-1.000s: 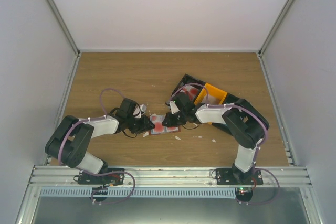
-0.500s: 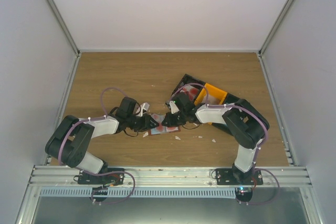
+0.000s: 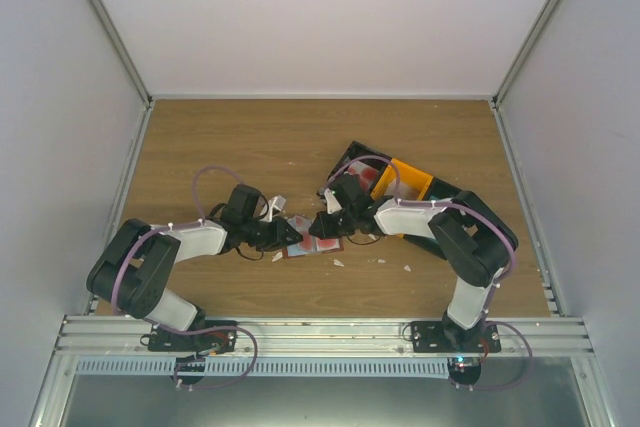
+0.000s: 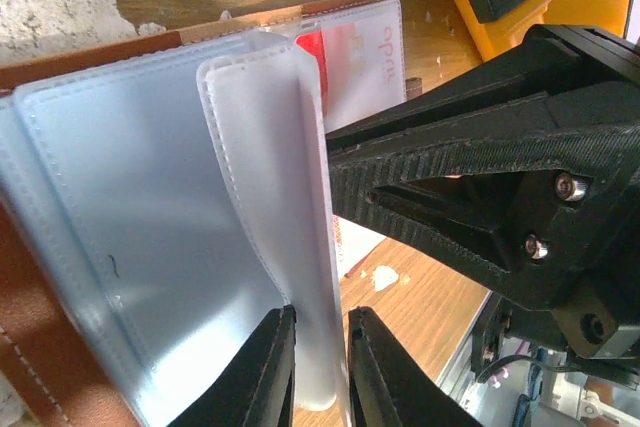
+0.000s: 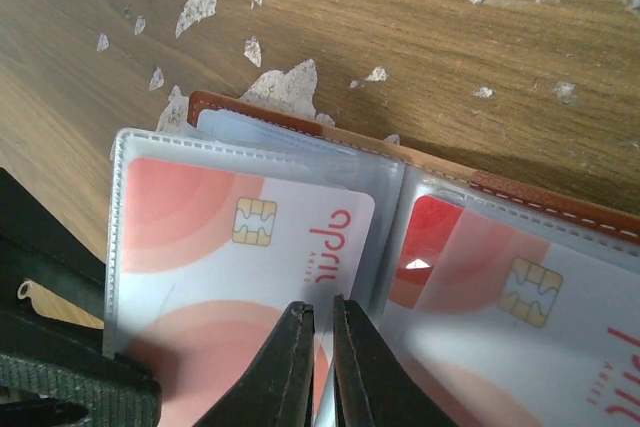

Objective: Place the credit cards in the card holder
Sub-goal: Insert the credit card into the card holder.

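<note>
as left gripper (image 4: 320, 372) pinches its sleeve (image 4: 268, 187), card holder (image 4: 40, 347) lies open

The reddish-brown leather card holder (image 4: 150, 247) lies open on the wooden table (image 5: 400, 7), one pale blue-grey sleeve leaf raised on edge. A red-and-white credit card (image 5: 230, 247) with a chip sits in the left clear pocket, and a second card (image 5: 500, 287) in the right pocket.

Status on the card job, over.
Left fingers pinch a sleeve of the holder, lifted. Right fingers almost closed at edge of card, card mostly in its pocket; grip unclear. Scraps nearby, nothing blocking.
</note>
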You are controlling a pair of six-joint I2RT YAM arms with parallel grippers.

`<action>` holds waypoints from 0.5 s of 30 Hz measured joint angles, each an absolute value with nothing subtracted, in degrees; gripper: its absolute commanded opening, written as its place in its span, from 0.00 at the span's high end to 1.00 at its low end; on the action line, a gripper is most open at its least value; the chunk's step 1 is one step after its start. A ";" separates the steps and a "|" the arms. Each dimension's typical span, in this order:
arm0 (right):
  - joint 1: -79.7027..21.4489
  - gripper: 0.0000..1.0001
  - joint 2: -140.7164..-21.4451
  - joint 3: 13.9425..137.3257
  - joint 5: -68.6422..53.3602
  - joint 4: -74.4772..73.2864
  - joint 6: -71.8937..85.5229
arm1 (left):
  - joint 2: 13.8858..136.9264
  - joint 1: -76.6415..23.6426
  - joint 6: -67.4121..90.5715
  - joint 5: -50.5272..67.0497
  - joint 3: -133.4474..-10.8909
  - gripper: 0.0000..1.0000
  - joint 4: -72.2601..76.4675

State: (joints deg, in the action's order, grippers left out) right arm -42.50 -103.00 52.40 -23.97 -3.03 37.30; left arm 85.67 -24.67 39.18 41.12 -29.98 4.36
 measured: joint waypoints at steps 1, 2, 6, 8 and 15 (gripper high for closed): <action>-42.50 0.92 -103.00 52.40 -23.94 -3.01 37.30 | 85.67 -24.67 39.03 40.91 -30.02 0.81 4.19; -42.50 0.92 -103.00 52.40 -23.94 -3.01 37.30 | 85.67 -24.67 38.92 40.86 -30.06 0.80 4.03; -42.50 0.92 -102.98 52.40 -23.05 -3.05 37.32 | 85.67 -24.67 38.74 41.56 -30.09 0.74 4.14; -42.50 0.91 -102.76 52.29 -22.00 -3.22 37.45 | 85.67 -24.80 38.41 42.54 -30.35 0.70 4.21; -42.54 0.86 -95.53 50.70 -13.39 -5.69 39.51 | 87.37 -26.79 37.36 44.99 -34.92 0.54 5.26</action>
